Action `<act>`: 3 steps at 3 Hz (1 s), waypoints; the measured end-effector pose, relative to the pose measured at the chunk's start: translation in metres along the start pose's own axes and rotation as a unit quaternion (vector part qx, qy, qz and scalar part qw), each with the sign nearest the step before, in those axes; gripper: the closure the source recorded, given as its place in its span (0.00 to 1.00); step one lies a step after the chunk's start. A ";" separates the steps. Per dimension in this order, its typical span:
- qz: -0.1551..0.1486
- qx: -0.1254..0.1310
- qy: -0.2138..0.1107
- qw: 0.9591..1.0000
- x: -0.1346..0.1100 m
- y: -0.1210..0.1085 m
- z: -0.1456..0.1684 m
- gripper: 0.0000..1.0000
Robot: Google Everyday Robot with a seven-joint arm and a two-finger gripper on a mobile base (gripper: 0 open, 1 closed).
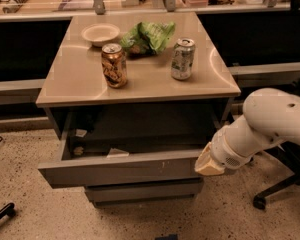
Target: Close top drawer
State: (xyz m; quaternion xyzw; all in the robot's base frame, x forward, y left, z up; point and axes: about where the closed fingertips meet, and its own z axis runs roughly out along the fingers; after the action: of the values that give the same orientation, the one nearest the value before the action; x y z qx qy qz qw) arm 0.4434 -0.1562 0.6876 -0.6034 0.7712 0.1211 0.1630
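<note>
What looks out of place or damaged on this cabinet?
The top drawer stands pulled out, and its front panel bears small white scuff marks right of centre. A white paper scrap lies inside it. The hand is at the drawer's right front corner. A crumpled green bag lies on the tabletop.
</note>
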 end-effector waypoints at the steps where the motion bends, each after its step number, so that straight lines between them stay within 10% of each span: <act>1: 0.010 -0.049 0.004 0.999 0.006 0.008 0.056 1.00; 3: -0.011 -0.043 0.019 0.999 0.007 0.010 0.060 1.00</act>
State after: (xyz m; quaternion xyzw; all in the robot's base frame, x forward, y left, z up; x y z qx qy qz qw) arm 0.4387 -0.1377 0.6299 -0.6206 0.7614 0.1410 0.1236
